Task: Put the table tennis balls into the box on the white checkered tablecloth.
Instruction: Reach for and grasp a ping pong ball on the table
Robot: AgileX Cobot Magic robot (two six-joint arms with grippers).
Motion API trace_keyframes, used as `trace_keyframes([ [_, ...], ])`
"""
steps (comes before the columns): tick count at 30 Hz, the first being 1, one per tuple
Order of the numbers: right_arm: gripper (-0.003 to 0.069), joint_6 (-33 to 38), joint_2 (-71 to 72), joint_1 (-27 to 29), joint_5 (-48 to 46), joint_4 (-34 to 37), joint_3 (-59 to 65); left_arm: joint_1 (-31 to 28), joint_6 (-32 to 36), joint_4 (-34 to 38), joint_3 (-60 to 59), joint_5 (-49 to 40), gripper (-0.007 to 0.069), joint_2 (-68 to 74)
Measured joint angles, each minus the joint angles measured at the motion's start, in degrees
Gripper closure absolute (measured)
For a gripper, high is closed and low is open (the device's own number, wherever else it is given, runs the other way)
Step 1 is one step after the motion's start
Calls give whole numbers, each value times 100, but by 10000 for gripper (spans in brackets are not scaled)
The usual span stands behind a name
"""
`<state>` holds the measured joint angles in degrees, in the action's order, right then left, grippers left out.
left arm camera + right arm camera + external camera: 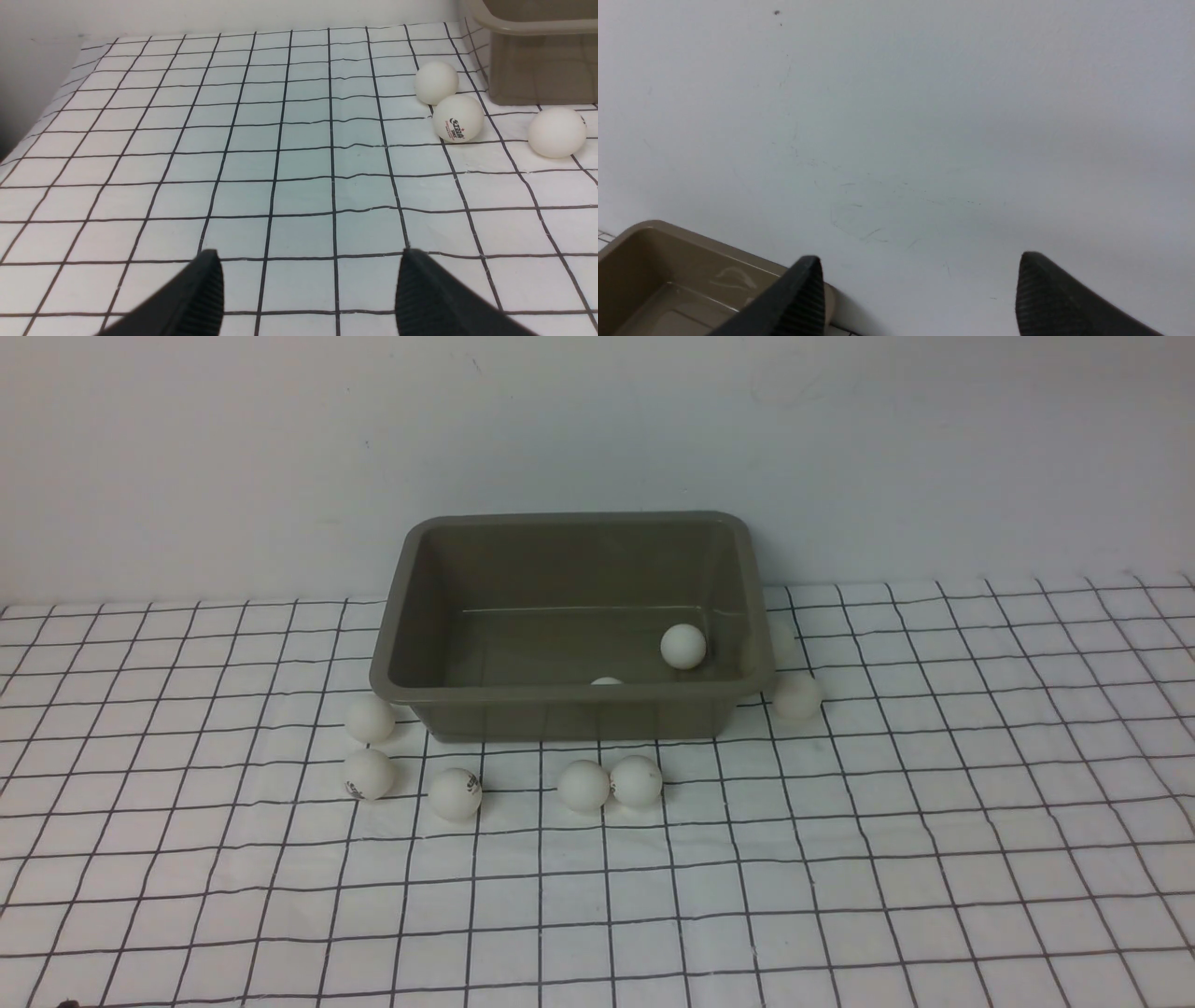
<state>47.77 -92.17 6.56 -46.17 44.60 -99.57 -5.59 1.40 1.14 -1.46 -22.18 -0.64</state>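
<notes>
One olive-grey plastic box (569, 709) stands on the white checkered tablecloth (840, 859), close to the pale wall (597, 420). Two table tennis balls are inside it: one (682, 647) sits towards its right end and the other (606, 680) only peeks above the near rim. Six more balls plainly lie on the cloth outside. Two are by the box's left near corner, one (370, 719) just beside the wall of the box and one (368, 774) with a dark logo in front of it. A third (455, 793), also printed, lies further right. A touching pair (583, 785) (636, 780) rests before the box's front wall, and one ball (796, 697) lies off the right near corner. A faint round shape behind that ball may be a seventh, but I cannot tell. The left gripper (310, 254) hangs over bare cloth, jaws wide and empty, with three balls and the box corner ahead of it. The right gripper (920, 256) faces the wall, jaws wide and empty, beside one corner of the box. Neither arm shows in the front view.
</notes>
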Motion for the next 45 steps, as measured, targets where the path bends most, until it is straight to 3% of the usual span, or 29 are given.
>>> trace_keyframes([
  [4, 162, -237, 77, 0, 8, 35, 0, 0, 0, 0, 0, 0, 177, 0],
  [8, 162, -973, 330, 30, 128, -236, 0, 0, 0, 0, 0, 0, 177, 0],
  [15, 165, -2916, 941, 137, -109, -2284, 0, 0, 0, 0, 0, 0, 177, 0],
  [18, 165, -3180, 1039, 137, -649, -2489, 0, 0, 0, 0, 0, 0, 177, 0],
  [24, 165, -2372, 875, 11, -775, -1858, 542, 0, 0, 0, 0, 0, 177, 0],
  [35, 165, 323, -712, 6, -807, 12, 1659, 0, 0, 0, 0, 0, 177, 0],
  [45, 165, 1717, -1727, -2, -1068, 771, 1654, 0, 0, 0, 0, 0, 177, 0],
])
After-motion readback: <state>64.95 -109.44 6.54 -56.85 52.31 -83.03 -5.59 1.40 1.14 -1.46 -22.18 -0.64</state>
